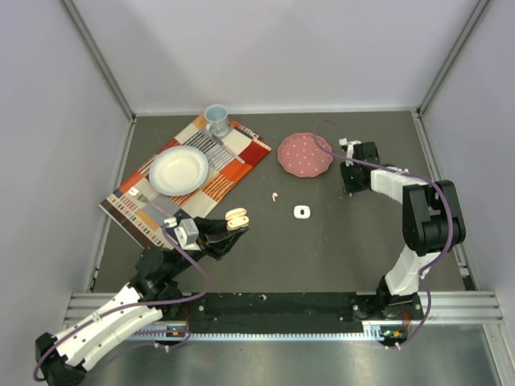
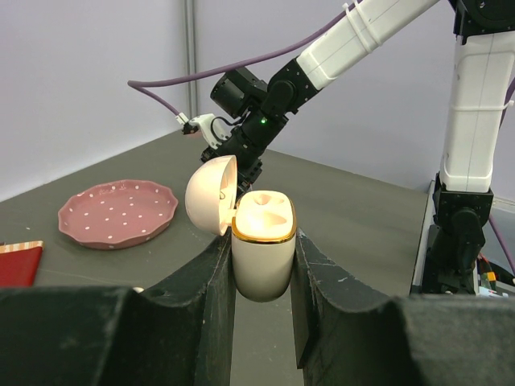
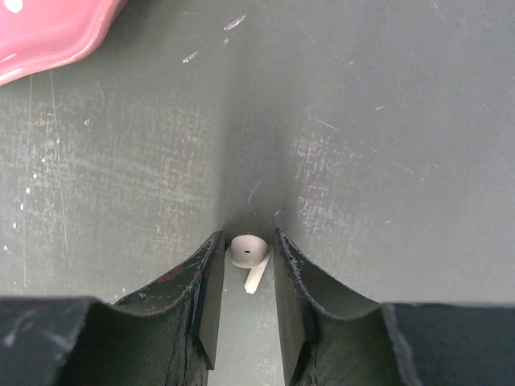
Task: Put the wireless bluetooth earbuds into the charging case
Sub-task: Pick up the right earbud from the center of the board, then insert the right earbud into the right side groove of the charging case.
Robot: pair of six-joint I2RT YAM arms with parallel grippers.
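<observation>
My left gripper (image 2: 263, 241) is shut on a cream charging case (image 2: 263, 261) with a gold rim. It holds the case upright above the table, with the lid (image 2: 211, 195) hinged open to the left. In the top view this case (image 1: 236, 218) is at the near left. My right gripper (image 3: 247, 241) points down at the table, its jaws closing on a small whitish earbud (image 3: 247, 251) at their tips. In the top view the right gripper (image 1: 352, 183) is right of the pink plate. Another earbud (image 1: 275, 195) lies loose on the table at mid-centre.
A small white square case (image 1: 302, 212) lies near the loose earbud. A pink dotted plate (image 1: 305, 153) sits at the back centre. A striped placemat (image 1: 233, 165) at the back left carries a white plate (image 1: 179, 170) and a pale cup (image 1: 216, 121).
</observation>
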